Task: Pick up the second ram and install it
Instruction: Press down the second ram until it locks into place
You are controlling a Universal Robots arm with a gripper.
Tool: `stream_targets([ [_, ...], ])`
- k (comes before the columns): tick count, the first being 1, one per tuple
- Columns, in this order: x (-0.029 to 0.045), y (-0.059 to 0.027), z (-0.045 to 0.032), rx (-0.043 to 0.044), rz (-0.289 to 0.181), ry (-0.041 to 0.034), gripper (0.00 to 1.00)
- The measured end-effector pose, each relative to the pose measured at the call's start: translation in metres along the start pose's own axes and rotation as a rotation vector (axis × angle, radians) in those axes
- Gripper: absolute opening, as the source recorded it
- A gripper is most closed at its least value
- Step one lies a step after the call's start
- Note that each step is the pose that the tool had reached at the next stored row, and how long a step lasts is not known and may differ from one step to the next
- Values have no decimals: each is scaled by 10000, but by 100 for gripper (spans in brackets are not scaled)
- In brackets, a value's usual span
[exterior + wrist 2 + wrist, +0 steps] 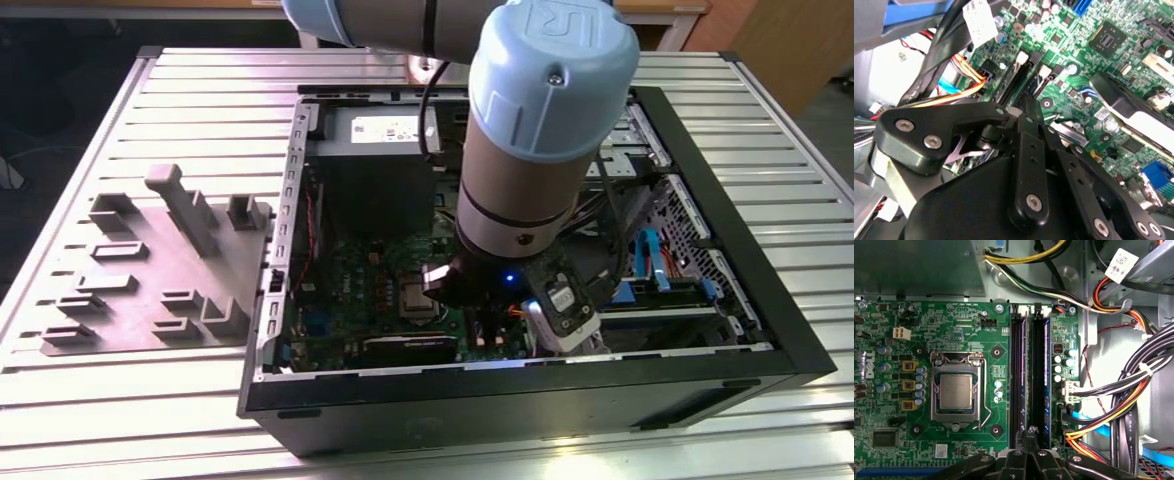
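Gripper [1030,432] down inside the open PC case [787,330], fingers drawn nearly together over the near end of the two slots [1030,375]. Nothing visibly pinched between them; looks like the closed tips serve as a pusher, not a grasp. My read only.

In the second wrist view the gripper [1026,112] tip sits right at the slot ends, touching or just above, can't tell which. Linkage arms folded in, consistent w/ near-closed.

Ram [1042,375]: appears already in the slot nearer the cable bundle [1124,390]. Seen edge-on in the first wrist view, so just a thin dark strip w/ a blue-green edge running the slot's length; chips not readable from this angle. Neighbouring slot looks filled too. Whether it's fully seated, latches [1037,308] closed, can't tell.

Why the pose: arm [527,160] comes in near vertical, which keeps it clear of the case walls and of the cables beside the slots, and puts force straight down along the slot. Motherboard [914,330] lies flat, CPU socket [956,390] beside slots, untouched.

Outside the case, on the exterior view's left, a grey parts holder [160,270] sits on the table [174,90]; no ram visible in it.
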State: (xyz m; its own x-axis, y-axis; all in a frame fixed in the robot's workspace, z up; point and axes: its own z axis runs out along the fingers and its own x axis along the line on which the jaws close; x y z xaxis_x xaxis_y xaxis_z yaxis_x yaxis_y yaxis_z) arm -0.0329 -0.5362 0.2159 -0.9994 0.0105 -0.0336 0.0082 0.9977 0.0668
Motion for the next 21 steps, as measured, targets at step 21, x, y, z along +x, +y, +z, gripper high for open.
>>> stream_targets([
  [21, -10, 43, -253, -13, -1, -4, 10],
])
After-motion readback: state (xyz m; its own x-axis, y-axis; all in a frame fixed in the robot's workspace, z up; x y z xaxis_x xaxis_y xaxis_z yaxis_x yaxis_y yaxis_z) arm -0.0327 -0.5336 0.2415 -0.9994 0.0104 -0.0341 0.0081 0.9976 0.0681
